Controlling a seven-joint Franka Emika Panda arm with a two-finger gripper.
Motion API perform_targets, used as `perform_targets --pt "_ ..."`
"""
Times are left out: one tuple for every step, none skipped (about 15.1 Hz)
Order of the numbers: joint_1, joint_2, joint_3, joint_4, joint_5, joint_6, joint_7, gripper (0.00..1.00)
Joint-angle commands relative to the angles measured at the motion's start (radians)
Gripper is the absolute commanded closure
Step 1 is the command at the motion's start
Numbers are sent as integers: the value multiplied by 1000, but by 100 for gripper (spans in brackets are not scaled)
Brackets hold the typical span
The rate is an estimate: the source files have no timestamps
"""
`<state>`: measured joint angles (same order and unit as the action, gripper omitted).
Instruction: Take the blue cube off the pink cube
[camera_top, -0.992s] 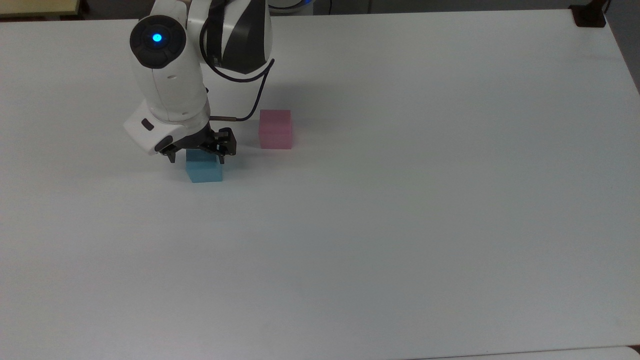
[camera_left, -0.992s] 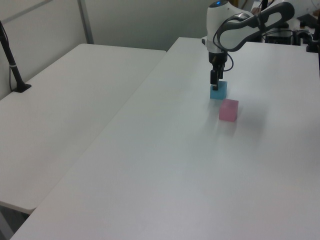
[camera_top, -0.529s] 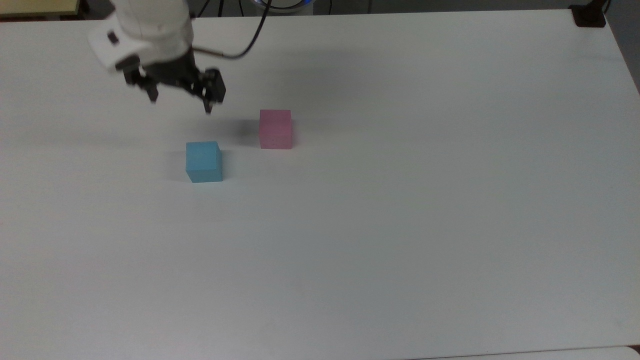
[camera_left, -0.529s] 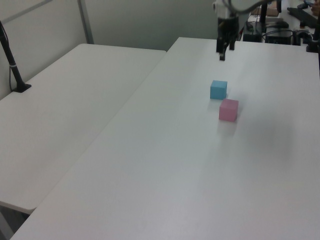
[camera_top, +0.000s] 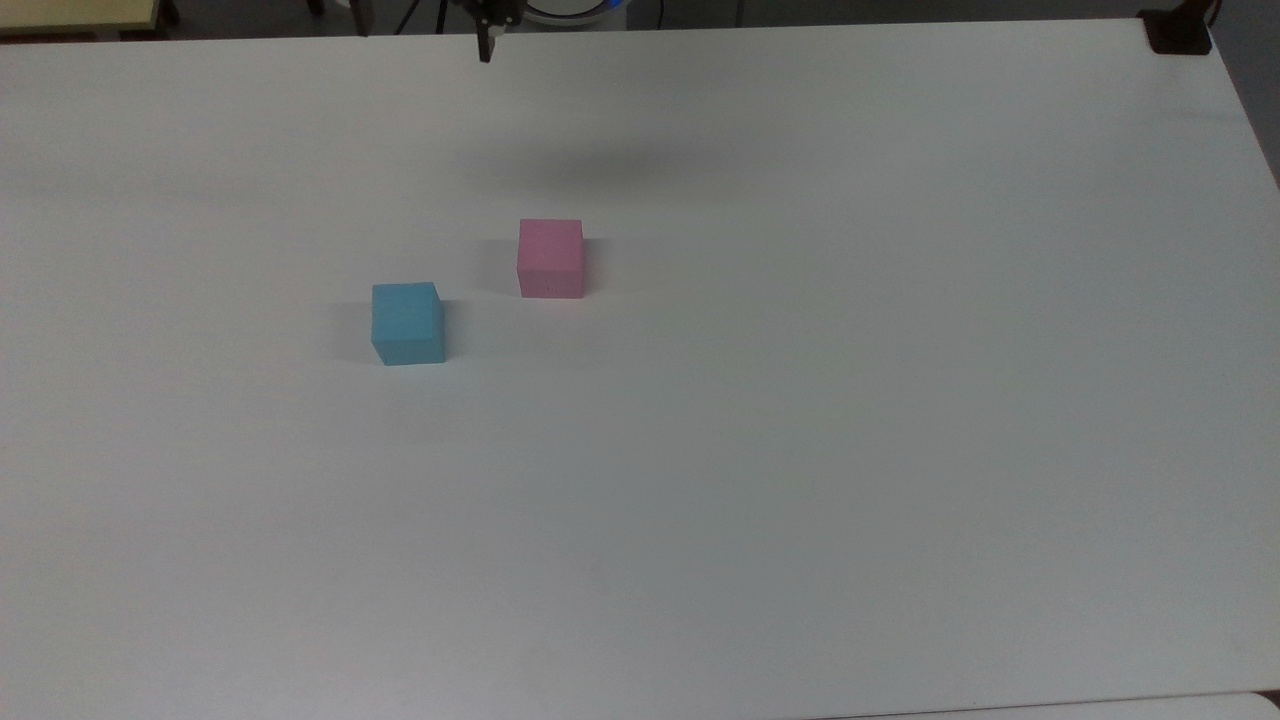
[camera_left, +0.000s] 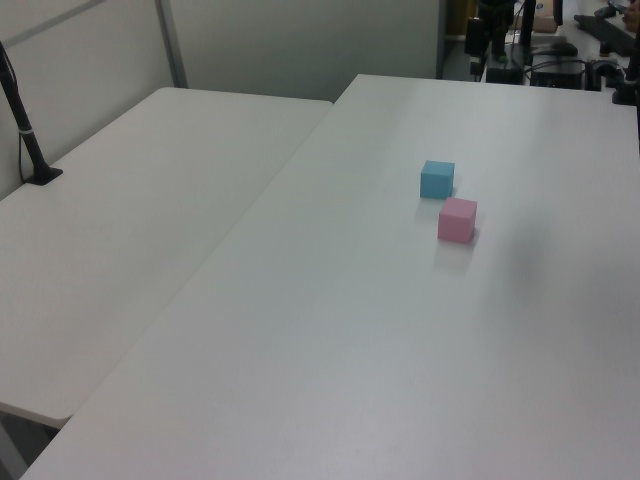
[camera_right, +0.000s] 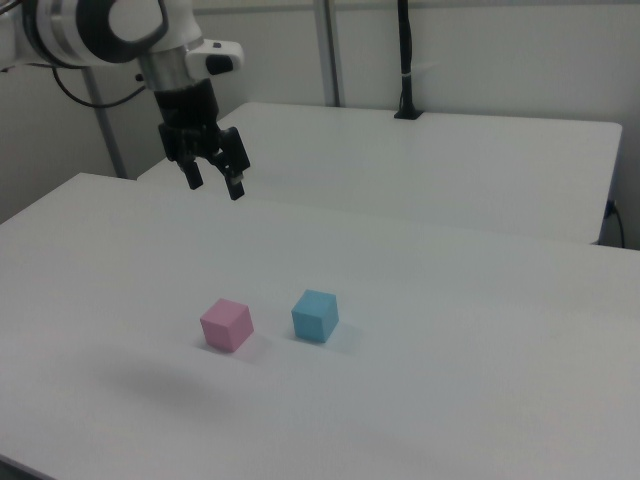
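Observation:
The blue cube rests on the white table, apart from the pink cube, with a gap of table between them. In the right view the blue cube sits to the right of the pink cube; in the left view the blue cube lies just behind the pink cube. My gripper hangs open and empty, high above the table and well behind the cubes. One of its fingertips pokes in at the top view's upper edge.
A second white table adjoins in the left view, with a black post clamped to it. A black clamp sits at the top view's far right corner. The arm's shadow falls behind the pink cube.
The gripper let go of the blue cube, rose and drew back toward the top view's upper edge. Both cubes stayed put.

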<state>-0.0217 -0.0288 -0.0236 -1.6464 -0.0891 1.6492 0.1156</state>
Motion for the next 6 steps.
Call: perform_targets --pt "29 -46 -18 -44 -1 -5 -98 0" --pt "29 -48 -19 -43 6 -2 -97 0" --pt "29 -49 -19 -39 6 -2 -96 0" --pt "28 -54 -22 -36 6 -5 -99 0" --pt "28 -56 -27 -35 6 -5 -103 0" --pt "29 -54 -32 -35 6 -5 -97 0"
